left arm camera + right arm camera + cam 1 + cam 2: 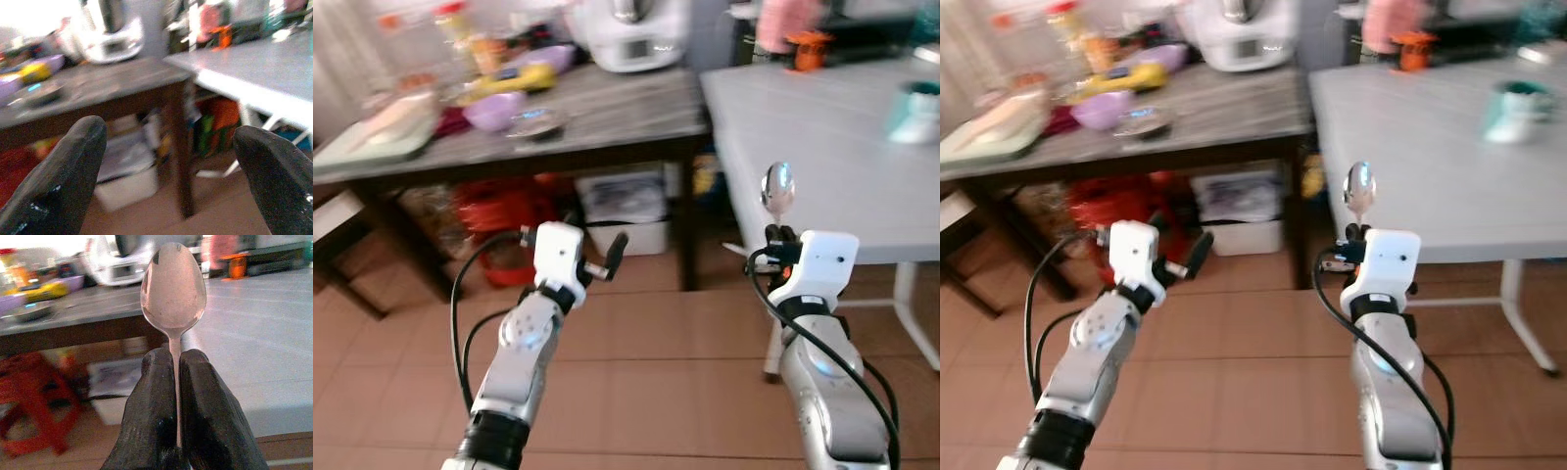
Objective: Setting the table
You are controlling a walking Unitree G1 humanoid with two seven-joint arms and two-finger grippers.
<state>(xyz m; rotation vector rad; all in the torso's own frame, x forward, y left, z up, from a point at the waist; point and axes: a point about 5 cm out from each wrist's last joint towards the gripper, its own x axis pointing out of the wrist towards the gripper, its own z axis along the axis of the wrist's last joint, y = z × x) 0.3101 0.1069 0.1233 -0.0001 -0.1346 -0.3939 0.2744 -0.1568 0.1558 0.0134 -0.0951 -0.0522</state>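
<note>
A metal spoon (777,186) stands upright, bowl up, with my right gripper (780,235) shut on its handle. In the right wrist view the spoon (173,284) rises from between the two black fingers (152,396). It is held in the air just before the near edge of the white table (842,147). My left gripper (612,257) is open and holds nothing, out over the tiled floor in front of the dark wooden table (607,113). Its two fingers (58,176) stand wide apart in the left wrist view.
The wooden table carries a purple bowl (494,110), a yellow object (524,78), a white kitchen appliance (631,34) and a tray (382,132). A teal cup (915,110) and an orange item (806,49) sit on the white table. A white box (626,211) and red stool (504,220) are underneath.
</note>
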